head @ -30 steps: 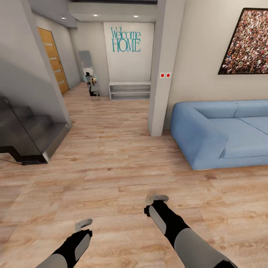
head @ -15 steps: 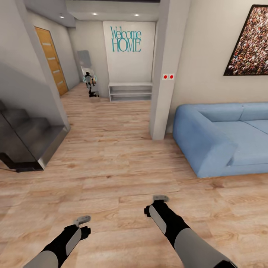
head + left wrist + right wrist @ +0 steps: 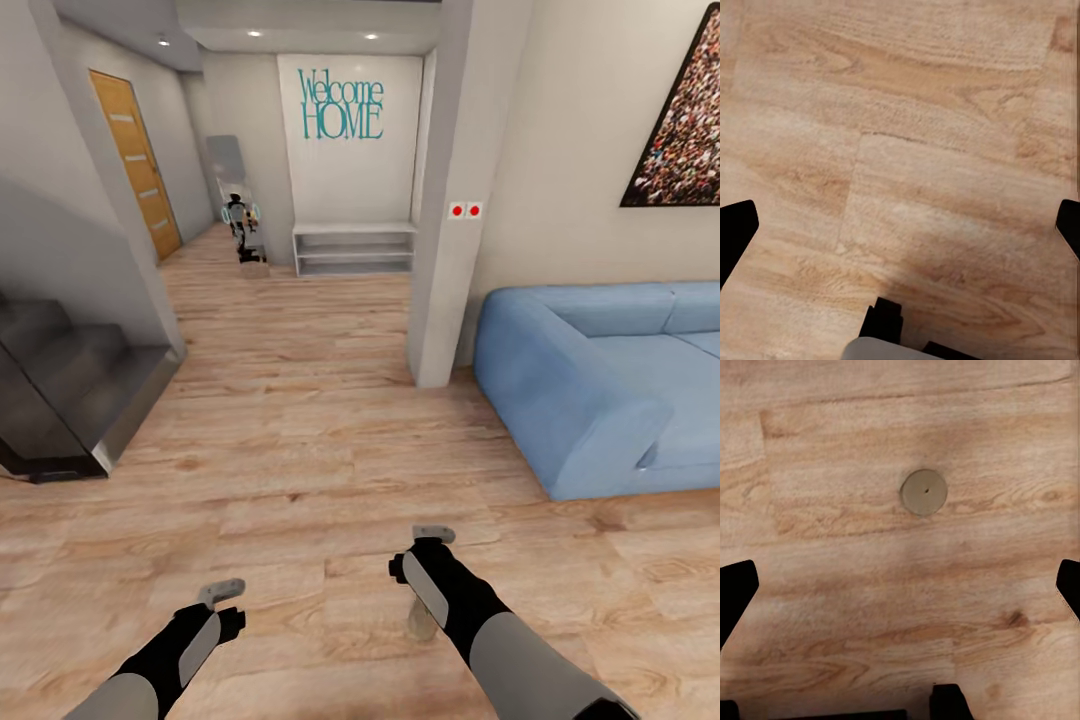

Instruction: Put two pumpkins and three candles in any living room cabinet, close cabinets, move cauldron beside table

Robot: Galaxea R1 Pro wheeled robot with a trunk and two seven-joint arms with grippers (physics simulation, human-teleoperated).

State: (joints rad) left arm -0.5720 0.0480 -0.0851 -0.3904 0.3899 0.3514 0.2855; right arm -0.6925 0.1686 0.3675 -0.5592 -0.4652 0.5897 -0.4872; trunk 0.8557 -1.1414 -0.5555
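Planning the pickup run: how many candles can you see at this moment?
1. A candle stands on the wood floor beneath the right gripper, partly behind that arm in the head view. Others may be elsewhere.

We count one short grey-beige round candle (image 3: 924, 492) on the floor, one blue fabric sofa (image 3: 600, 385), one orange wooden door (image 3: 136, 160), two small red wall buttons (image 3: 465, 211), one white low shelf (image 3: 354, 248).

Light wood floor (image 3: 300, 450); blue sofa (image 3: 600, 380); grey pillar (image 3: 455, 200); stairs (image 3: 60, 390); wooden door (image 3: 135, 165).
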